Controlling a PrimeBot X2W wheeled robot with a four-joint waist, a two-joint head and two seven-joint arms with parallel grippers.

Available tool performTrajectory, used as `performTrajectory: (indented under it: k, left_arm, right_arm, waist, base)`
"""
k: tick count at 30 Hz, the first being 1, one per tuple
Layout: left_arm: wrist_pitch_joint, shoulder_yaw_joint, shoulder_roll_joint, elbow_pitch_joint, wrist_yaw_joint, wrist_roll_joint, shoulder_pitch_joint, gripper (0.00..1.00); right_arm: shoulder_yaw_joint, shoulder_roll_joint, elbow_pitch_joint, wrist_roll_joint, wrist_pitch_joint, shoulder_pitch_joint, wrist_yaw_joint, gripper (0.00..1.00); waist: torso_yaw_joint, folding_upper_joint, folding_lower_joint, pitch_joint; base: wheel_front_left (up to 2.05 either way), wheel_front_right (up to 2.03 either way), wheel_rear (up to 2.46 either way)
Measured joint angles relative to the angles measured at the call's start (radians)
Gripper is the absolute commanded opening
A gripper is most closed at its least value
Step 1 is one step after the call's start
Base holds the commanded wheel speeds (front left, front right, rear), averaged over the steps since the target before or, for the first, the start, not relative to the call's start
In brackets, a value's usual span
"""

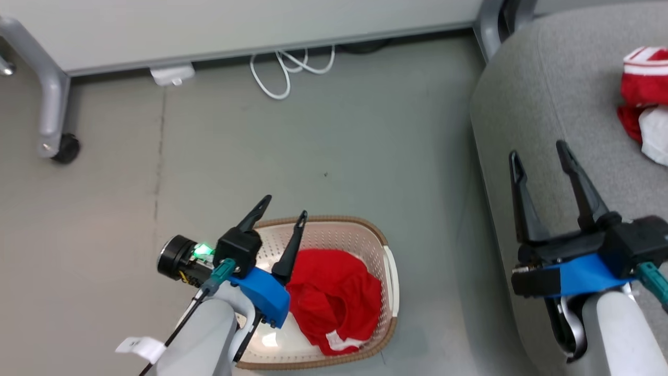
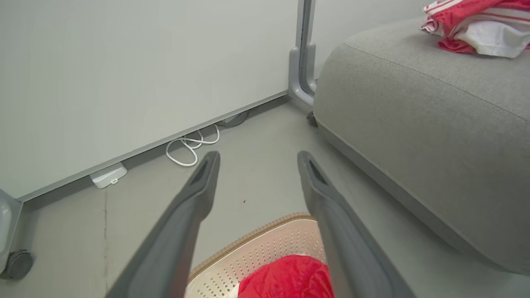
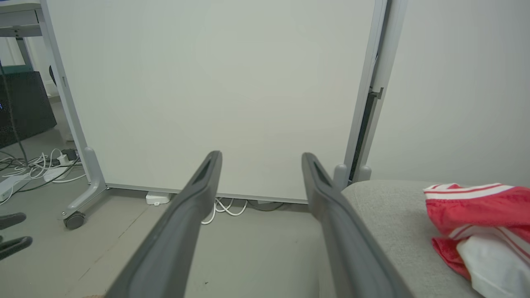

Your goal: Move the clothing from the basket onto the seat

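In the head view, the left gripper [image 1: 286,205] hangs over the near left part of the basket [image 1: 339,220], fingers spread wide and empty. A red garment [image 1: 334,297] lies crumpled inside the basket, just right of those fingers and lower than them, apart from them. The right gripper [image 1: 537,148] is also wide open and holds nothing; it hovers over the edge of the grey seat [image 1: 522,104]. A second garment [image 1: 644,99], red and white, rests on the seat ahead of its fingertips and to their right, well apart from them.

In the left wrist view, the two fingers stand apart with only grey floor [image 2: 256,182] between their tips. The basket's rim and the red garment show low down between the finger bases. The seat rises to the right of the fingers, with the second garment on top of it, far ahead and to the right.

In the right wrist view, the fingers are spread with nothing between them. A white board [image 3: 215,82] stands straight ahead, a white cable [image 3: 225,207] at its foot. The seat lies under and beside the right finger, the second garment to its right.
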Motion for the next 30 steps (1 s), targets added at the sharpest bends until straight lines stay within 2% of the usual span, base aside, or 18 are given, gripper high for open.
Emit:
performTrajectory:
  k: [21, 30]
  left_arm:
    - [0.0, -0.392, 0.026, 0.439, 0.0, -0.079, -0.325, 1.0]
    - [0.061, -0.565, 0.039, 0.59, 0.0, -0.108, -0.421, 1.0]
  right_arm:
    - [0.05, -0.024, -0.066, 0.003, 0.0, -0.224, 0.0, 1.0]
    - [0.065, -0.022, -0.103, 0.003, 0.0, -0.281, 0.0, 1.0]
  waist:
    - [-0.1, 0.0, 0.0, 0.38]
    - [-0.14, 0.0, 0.0, 0.525]
  base:
    - [0.0, 0.0, 0.0]
    - [0.0, 0.0, 0.0]
